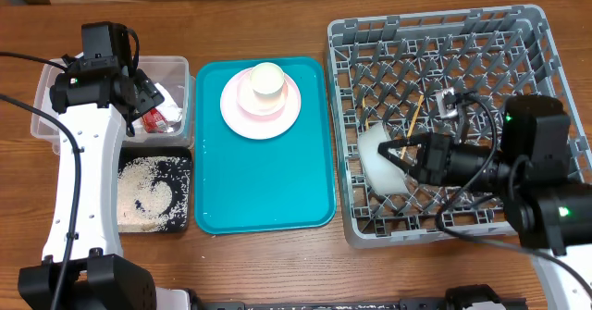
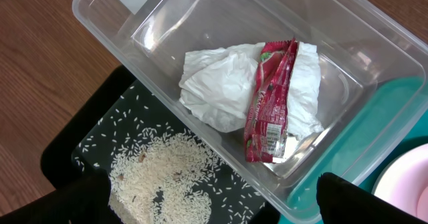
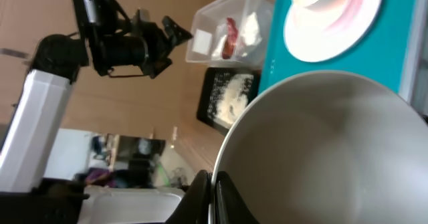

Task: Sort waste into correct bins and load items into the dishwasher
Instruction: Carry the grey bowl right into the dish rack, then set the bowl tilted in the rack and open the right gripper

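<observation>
Bowl (image 3: 321, 150) rim pinched by right hand (image 3: 212, 196), at rack (image 1: 518, 32).

I worked in what looked like a robotics lab, not a home kitchen. A grey dish rack (image 1: 435, 14), teal tray (image 1: 314, 162), clear tub (image 1: 42, 106) and black tray (image 1: 185, 194) sat side by side on a bare wooden table (image 1: 277, 264). Black cables (image 1: 28, 58) trailed to my white left arm (image 1: 79, 180). Past the table's left side my right wrist camera caught a dim, blurred room (image 3: 127, 157) with clutter I could not make out.

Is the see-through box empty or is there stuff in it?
Not empty. The clear tub holds a crumpled white napkin with a red wrapper lying on it.
</observation>
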{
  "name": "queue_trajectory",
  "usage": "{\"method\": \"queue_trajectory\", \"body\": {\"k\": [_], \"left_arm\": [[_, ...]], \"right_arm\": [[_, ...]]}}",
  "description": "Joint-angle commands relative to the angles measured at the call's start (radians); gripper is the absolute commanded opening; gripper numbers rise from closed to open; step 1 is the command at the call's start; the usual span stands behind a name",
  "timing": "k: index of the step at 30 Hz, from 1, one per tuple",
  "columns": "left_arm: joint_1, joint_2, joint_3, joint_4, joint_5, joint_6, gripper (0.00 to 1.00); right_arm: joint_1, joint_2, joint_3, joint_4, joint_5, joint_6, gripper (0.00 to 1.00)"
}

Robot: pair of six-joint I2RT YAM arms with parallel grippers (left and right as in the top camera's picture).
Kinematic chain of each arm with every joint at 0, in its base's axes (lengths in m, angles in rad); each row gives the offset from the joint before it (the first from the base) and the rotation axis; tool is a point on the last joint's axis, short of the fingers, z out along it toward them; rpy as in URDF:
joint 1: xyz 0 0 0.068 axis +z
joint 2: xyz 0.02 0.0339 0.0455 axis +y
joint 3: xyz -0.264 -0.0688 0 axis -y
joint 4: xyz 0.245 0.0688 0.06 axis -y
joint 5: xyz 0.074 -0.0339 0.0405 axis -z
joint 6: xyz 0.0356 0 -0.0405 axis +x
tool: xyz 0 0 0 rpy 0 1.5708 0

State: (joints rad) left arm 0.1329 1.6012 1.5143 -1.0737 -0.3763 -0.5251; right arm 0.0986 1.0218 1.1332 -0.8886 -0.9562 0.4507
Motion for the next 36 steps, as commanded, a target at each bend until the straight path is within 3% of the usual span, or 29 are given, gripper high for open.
{"method": "queue_trajectory", "body": {"k": [1,12,21,30,36], "left_arm": [[0.003,-0.016,0.024,0.001,0.008,-0.014,1.0],[0.003,-0.016,0.024,0.001,0.008,-0.014,1.0],[0.003,-0.016,0.024,0.001,0.008,-0.014,1.0],[0.003,-0.016,0.024,0.001,0.008,-0.014,1.0],[0.003,-0.016,0.024,0.001,0.008,-0.014,1.0]], "right_arm": [[-0.019,0.043,-0.058,0.042,-0.117,-0.009,0.04],[-0.089,0.249,-0.242,0.187,-0.309,-0.013,0.04],[-0.13,0.335,-0.312,0.241,-0.316,-0.067,0.04],[-0.211,0.339,-0.312,0.224,-0.258,-0.119,0.05],[-0.212,0.339,-0.312,0.187,-0.048,-0.119,0.08]]}}
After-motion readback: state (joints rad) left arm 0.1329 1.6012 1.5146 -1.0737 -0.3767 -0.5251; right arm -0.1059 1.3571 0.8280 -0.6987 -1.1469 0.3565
